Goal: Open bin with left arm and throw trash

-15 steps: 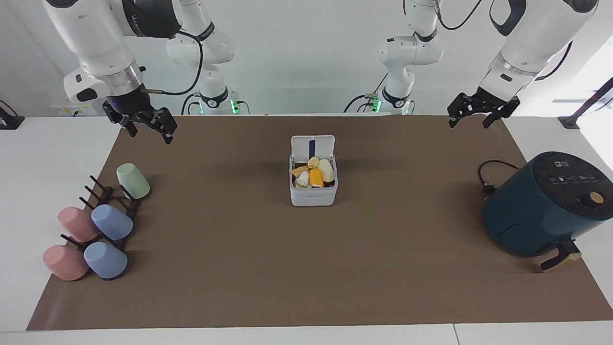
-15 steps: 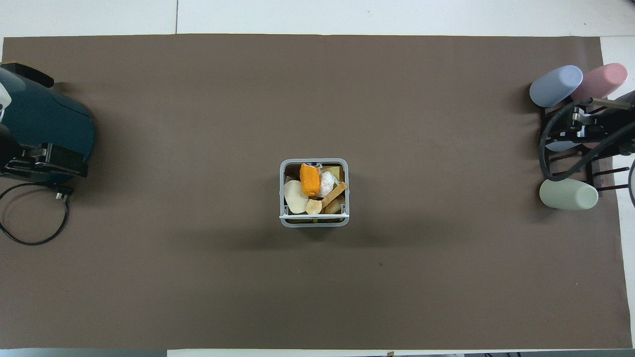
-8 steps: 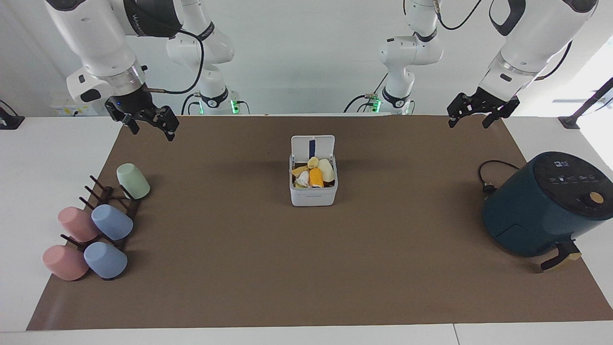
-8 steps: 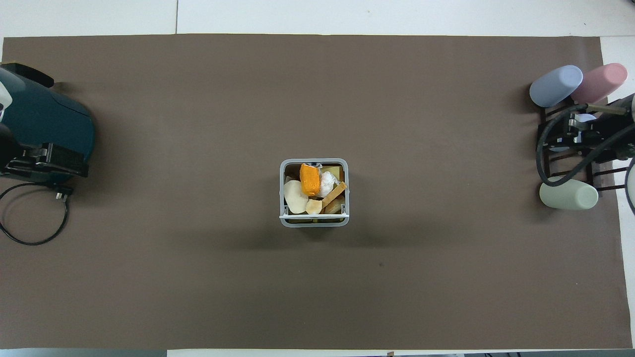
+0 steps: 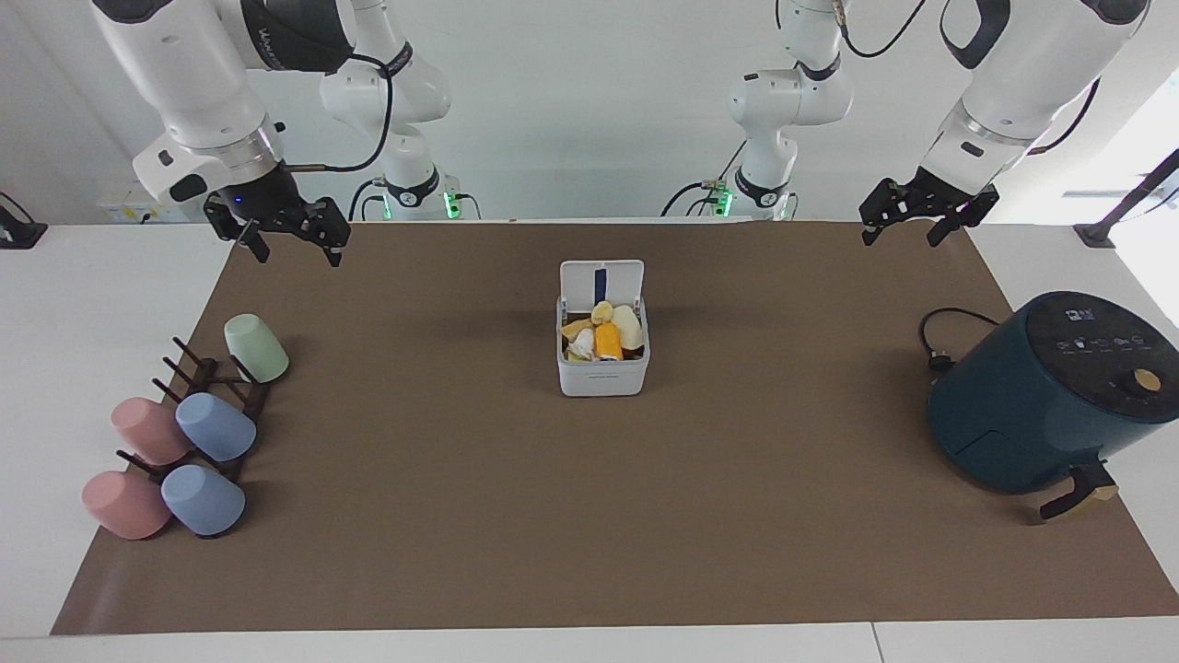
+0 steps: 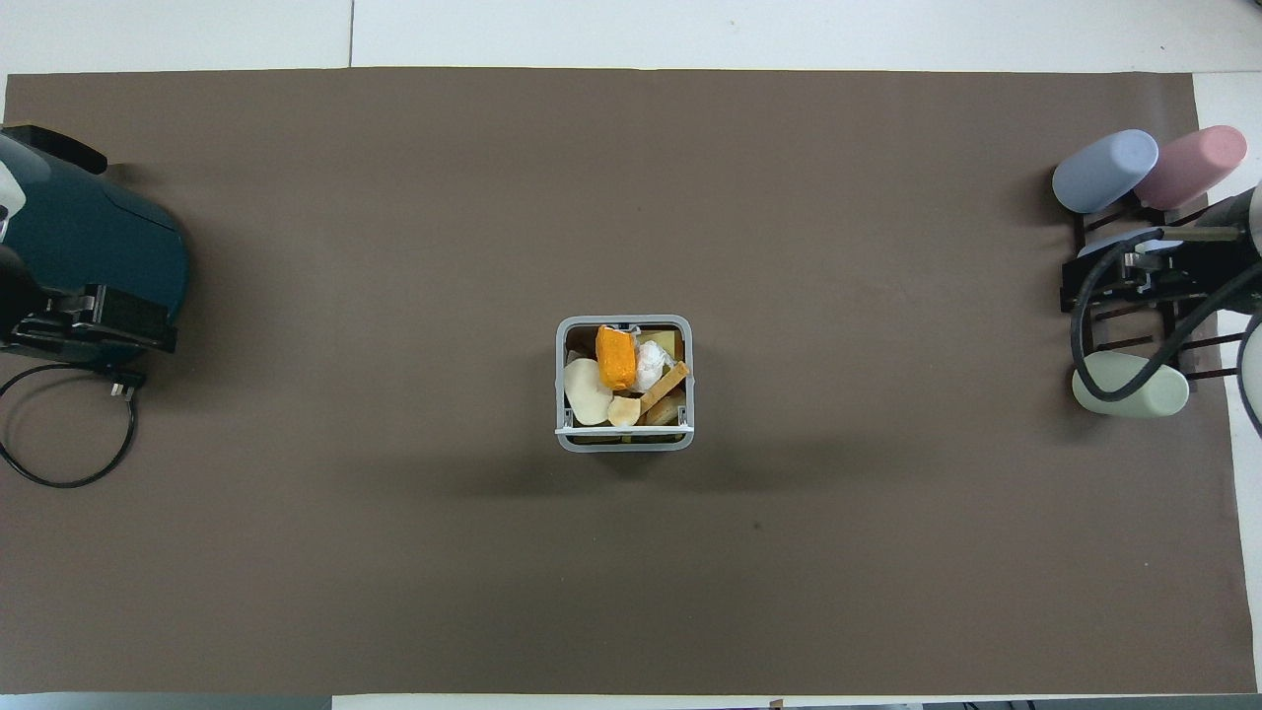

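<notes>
My left jaws (image 5: 901, 219) hang in the air over the mat at the left arm's end of the surface, spread wide and holding nothing. My right jaws (image 5: 293, 238) hang over the mat at the right arm's end, also spread wide and empty. Both are well apart from the bin.

The bin (image 5: 603, 371) stands on the brown mat (image 5: 589, 516) at the middle of the surface, between my two arms. Its lid (image 5: 601, 279) is raised upright on the edge nearer to my bases, with a blue strip showing on the inner face. The trash (image 6: 616, 358) lies inside the bin: an orange piece, a pale rounded piece, a white crumpled piece and a tan strip are visible from overhead, filling the box to its rim.

Taking the bin as reference: the dark teal air fryer (image 5: 1050, 391) sits toward the left arm's end, with its black cord (image 5: 939, 341) lying just beside it on the mat. The rack of pastel cups (image 5: 184, 433) sits toward the right arm's end, at the mat's edge.
</notes>
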